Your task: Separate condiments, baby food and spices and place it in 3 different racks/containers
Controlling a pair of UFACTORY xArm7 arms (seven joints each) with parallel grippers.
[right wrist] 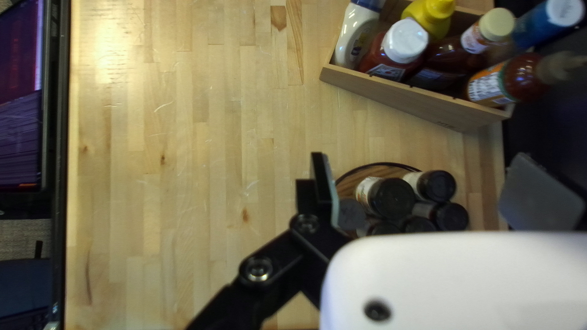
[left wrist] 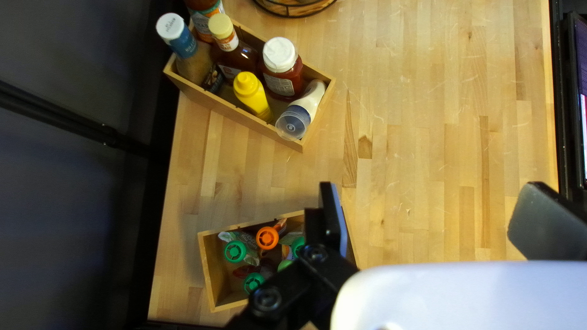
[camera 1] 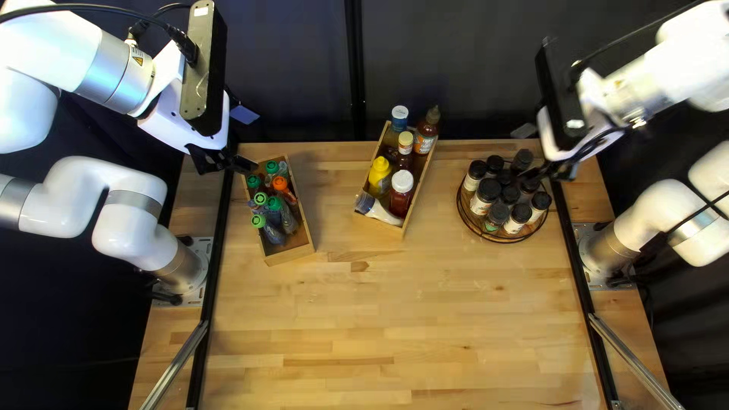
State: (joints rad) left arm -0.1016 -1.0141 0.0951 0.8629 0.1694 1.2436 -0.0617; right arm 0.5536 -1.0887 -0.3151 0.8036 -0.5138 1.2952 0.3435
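In the top left view my left gripper (camera 1: 220,161) hangs by the left wooden box (camera 1: 290,256), which holds several pouches with green and orange caps (camera 1: 279,183). The middle wooden box (camera 1: 377,228) holds condiment bottles, among them a yellow bottle (camera 1: 379,173) and a white tube (camera 1: 378,209). Dark-lidded spice jars (camera 1: 486,194) crowd the round rack (camera 1: 507,238), with my right gripper (camera 1: 560,168) at its far right. The left wrist view shows my left gripper (left wrist: 425,223) with fingers wide apart and nothing between. In the right wrist view my right gripper (right wrist: 422,189) stands open above the jars.
Bare wooden tabletop (camera 1: 395,319) stretches from the containers to the near edge. A dark curtain (camera 1: 448,68) hangs behind the far edge. Black rails (camera 1: 216,250) run along both sides of the table, and a screen (right wrist: 21,98) stands beyond the near edge.
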